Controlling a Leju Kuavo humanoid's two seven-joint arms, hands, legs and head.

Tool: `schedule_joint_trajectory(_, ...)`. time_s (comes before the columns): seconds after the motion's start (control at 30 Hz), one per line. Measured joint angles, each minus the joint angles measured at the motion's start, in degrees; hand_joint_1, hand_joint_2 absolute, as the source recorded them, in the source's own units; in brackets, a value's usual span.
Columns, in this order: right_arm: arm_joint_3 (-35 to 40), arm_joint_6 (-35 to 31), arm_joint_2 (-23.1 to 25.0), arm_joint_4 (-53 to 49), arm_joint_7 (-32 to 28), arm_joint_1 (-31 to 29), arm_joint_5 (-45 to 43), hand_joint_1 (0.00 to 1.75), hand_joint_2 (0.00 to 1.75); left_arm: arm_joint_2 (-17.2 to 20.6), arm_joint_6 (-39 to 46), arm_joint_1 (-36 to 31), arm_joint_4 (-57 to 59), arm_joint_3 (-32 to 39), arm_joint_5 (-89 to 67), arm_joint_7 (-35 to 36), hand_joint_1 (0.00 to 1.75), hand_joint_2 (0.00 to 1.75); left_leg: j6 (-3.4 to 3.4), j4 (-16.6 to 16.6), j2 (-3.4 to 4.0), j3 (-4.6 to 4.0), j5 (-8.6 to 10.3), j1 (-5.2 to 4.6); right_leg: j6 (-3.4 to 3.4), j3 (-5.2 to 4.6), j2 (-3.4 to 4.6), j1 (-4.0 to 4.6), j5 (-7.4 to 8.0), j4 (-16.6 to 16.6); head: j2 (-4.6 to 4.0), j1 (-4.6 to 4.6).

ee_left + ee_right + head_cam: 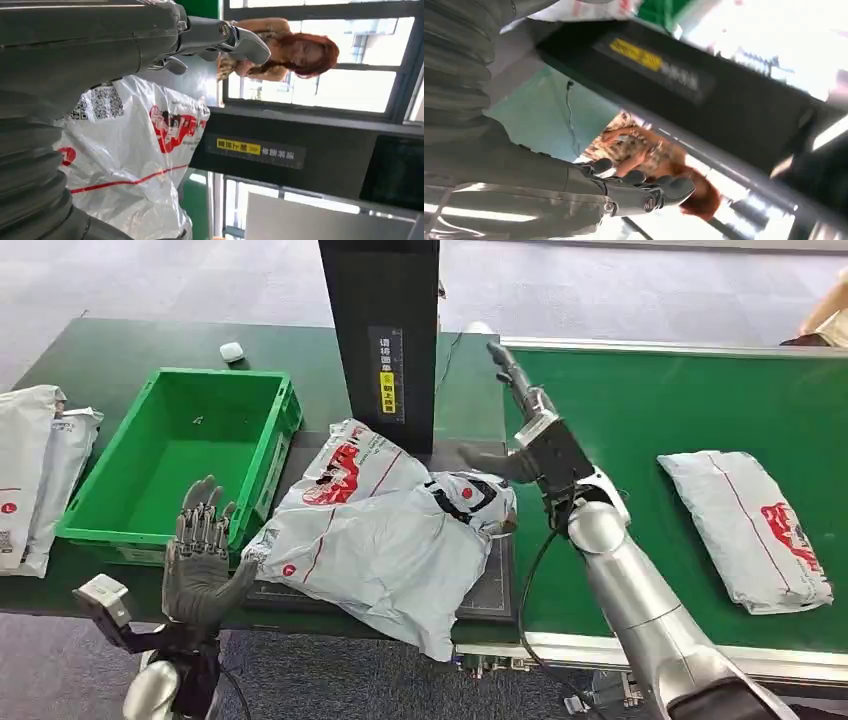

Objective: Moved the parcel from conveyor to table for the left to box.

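One large, crumpled white parcel with red print lies on the dark table; it also appears in the left wrist view. A second parcel (pixel 748 525) rests on the green conveyor (pixel 650 410) at the right. My left hand (pixel 203 555) is raised near the table's front edge, fingers spread, holding nothing, just left of the large parcel. My right hand (pixel 520 410) is stretched out flat above the conveyor's left edge, empty, beside the large parcel. An empty green box (pixel 185 460) stands at the left.
A black scanner post (pixel 385 335) rises behind the large parcel. More white parcels (pixel 35 465) lie at the table's far left, and a small white object (pixel 232 352) sits behind the box. A person (pixel 280 50) stands beyond the conveyor.
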Motion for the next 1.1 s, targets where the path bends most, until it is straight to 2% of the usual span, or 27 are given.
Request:
schedule_joint_trajectory(0.07, -4.04, -2.46, 1.20, -0.39, 1.45, 1.15, -4.64, 0.00, 1.75, -0.46, 0.55, 0.72, -1.22, 0.02, -0.46, 0.28, 0.00, 1.75, 0.00, 0.00, -0.02, 0.00, 0.00, 0.00, 0.00, 0.00, -0.02, 0.00, -0.01, -0.01, 0.00, 0.02)
schedule_joint_trajectory(0.17, -8.58, -7.09, 2.87, -2.26, 2.19, 5.43, -5.96, 0.00, 1.75, -0.99, 0.44, 0.76, -2.73, 0.09, -0.24, 1.60, 0.00, 1.75, 0.03, 0.00, -0.11, -0.03, -0.02, 0.00, 0.04, 0.04, -0.12, 0.00, -0.04, -0.02, 0.00, 0.04)
schedule_joint_trajectory(0.27, -11.71, -8.37, 4.09, -3.63, 2.21, 9.03, -5.76, 0.00, 1.75, -1.36, 0.37, 0.66, -3.61, 0.18, -0.16, 2.10, 0.00, 1.75, 0.02, -0.01, 0.01, -0.03, -0.10, 0.00, 0.04, -0.01, 0.06, -0.01, -0.04, -0.02, 0.00, 0.02)
schedule_joint_trajectory(0.8, -14.94, -8.88, 5.67, -5.25, 2.23, 11.34, -5.46, 0.00, 1.75, -1.95, 0.28, 0.54, -4.11, 0.29, -0.09, 2.54, 0.00, 1.75, 0.02, 0.00, 0.13, 0.03, -0.10, 0.00, 0.04, -0.03, 0.14, -0.01, -0.04, -0.02, 0.00, 0.02)
schedule_joint_trajectory(0.83, -17.17, -14.39, 7.59, -8.07, 1.84, 15.68, -2.46, 0.00, 1.75, -2.49, -0.94, -0.45, -4.11, 0.42, 0.96, 2.93, 0.00, 1.75, 0.02, 0.00, -0.02, 0.02, -0.11, 0.01, 0.09, 0.03, -0.01, 0.01, -0.11, -0.05, 0.00, 0.00)
schedule_joint_trajectory(0.87, -19.90, -15.30, 10.06, -12.92, 1.89, 23.39, 1.50, 0.00, 1.75, -2.95, -1.90, -3.55, -3.78, 0.46, 1.07, 3.83, 0.00, 1.75, 0.03, -0.02, -0.02, -0.03, -0.19, 0.01, 0.09, -0.01, 0.05, 0.00, -0.13, -0.05, 0.00, 0.00)
schedule_joint_trajectory(0.9, -21.08, -14.41, 10.85, -14.52, 2.56, 25.29, 3.22, 0.00, 1.75, -3.35, -2.36, -4.95, -3.48, 0.44, 1.00, 4.22, 0.00, 1.75, 0.03, -0.01, 0.05, -0.02, -0.20, 0.00, 0.09, -0.01, 0.10, -0.01, -0.13, -0.05, 0.00, 0.02)
schedule_joint_trajectory(1.0, -22.61, -12.23, 12.20, -16.46, 4.72, 27.37, 6.35, 0.00, 1.75, -4.15, -2.73, -6.93, -2.58, 0.35, 0.08, 5.29, 0.00, 1.75, 0.04, -0.01, 0.13, 0.02, -0.21, 0.00, 0.09, -0.01, 0.16, -0.02, -0.12, -0.05, 0.00, 0.02)
schedule_joint_trajectory(1.1, -23.26, -7.81, 13.05, -16.85, 8.55, 28.24, 9.95, 0.00, 1.75, -3.80, 7.86, -12.17, 1.07, -4.24, -16.90, 12.98, 0.00, 1.75, 0.16, 0.02, 0.08, 0.01, -0.13, 0.00, 0.13, 0.01, 0.02, -0.01, -0.10, -0.08, 0.00, -0.02)
